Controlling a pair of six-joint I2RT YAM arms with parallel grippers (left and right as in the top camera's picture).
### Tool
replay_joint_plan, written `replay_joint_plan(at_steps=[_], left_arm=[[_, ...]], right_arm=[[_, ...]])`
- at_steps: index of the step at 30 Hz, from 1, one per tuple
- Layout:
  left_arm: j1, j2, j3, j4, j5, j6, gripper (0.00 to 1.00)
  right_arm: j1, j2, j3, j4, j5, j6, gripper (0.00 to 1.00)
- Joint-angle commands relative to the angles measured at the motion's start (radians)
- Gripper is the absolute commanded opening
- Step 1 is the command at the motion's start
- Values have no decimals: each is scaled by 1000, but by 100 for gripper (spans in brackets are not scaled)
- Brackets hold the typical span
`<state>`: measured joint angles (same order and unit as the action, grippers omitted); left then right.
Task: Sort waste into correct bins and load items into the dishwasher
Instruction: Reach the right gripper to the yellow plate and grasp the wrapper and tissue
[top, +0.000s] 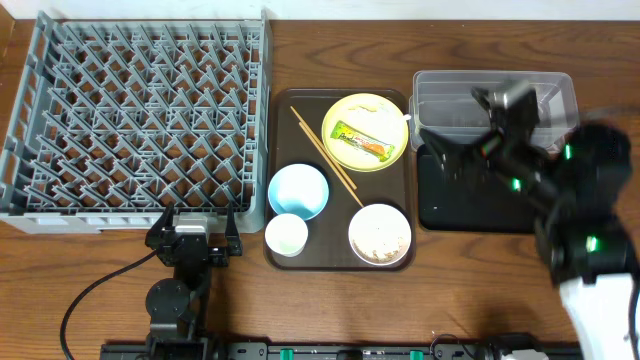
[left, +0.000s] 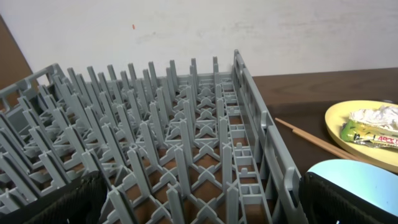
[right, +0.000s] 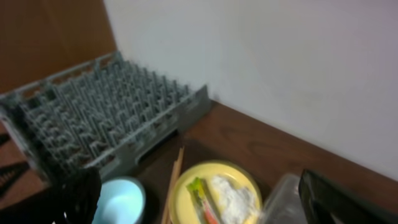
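Right gripper: jaws wide, holding nothing. It hangs over the seam where the clear tub meets the black tray. The arm is blurred in the overhead view.

Left gripper: also wide and empty, parked at 6 o'clock of the dish rack, just off its near wall.

Step, as we judge it: the very start. Nothing is in the tub, the black tray or the rack. All items sit on the brown serving tray.

Targets:
- The yellow plate carries the snack wrapper and the tissue. It lies at 9 o'clock of the right gripper, near but apart.
- The white-pinkish bowl holds rice scraps, at 7 o'clock of that gripper.
- The chopsticks lie diagonally between the plate and the blue bowl.
- The white cup stands at 6 o'clock of the blue bowl and at 3 o'clock of the left gripper.

Next move, our guess: the right arm reaches toward 9 o'clock, drops onto the plate and pinches the wrapper or tissue alone. Both are light and thin, so the pinch has to be low and centred without dragging the plate.
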<state>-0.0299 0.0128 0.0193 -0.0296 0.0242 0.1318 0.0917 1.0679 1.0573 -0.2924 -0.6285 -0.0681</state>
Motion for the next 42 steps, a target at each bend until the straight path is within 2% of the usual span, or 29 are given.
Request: replay_joint_plan(at_steps=[1, 8, 18, 26, 34, 42], left_arm=[[-4, -6, -15, -42, -10, 6, 99], [-4, -6, -15, -42, -10, 6, 99], [-4, -6, -15, -42, -10, 6, 99], [-4, -6, -15, -42, -10, 6, 99], [-4, -6, -15, -42, -10, 6, 99], [-4, -6, -15, -42, -10, 6, 99]], right_arm=[[6, 119, 165, -96, -83, -38, 99], [87, 377, 482, -385, -51, -229, 99], [245, 721, 794, -745, 312, -349, 99], [299, 878, 796, -610, 299, -330, 99], [303, 1075, 796, -493, 522, -368, 97], [305, 1226, 796, -462, 529, -413, 97]])
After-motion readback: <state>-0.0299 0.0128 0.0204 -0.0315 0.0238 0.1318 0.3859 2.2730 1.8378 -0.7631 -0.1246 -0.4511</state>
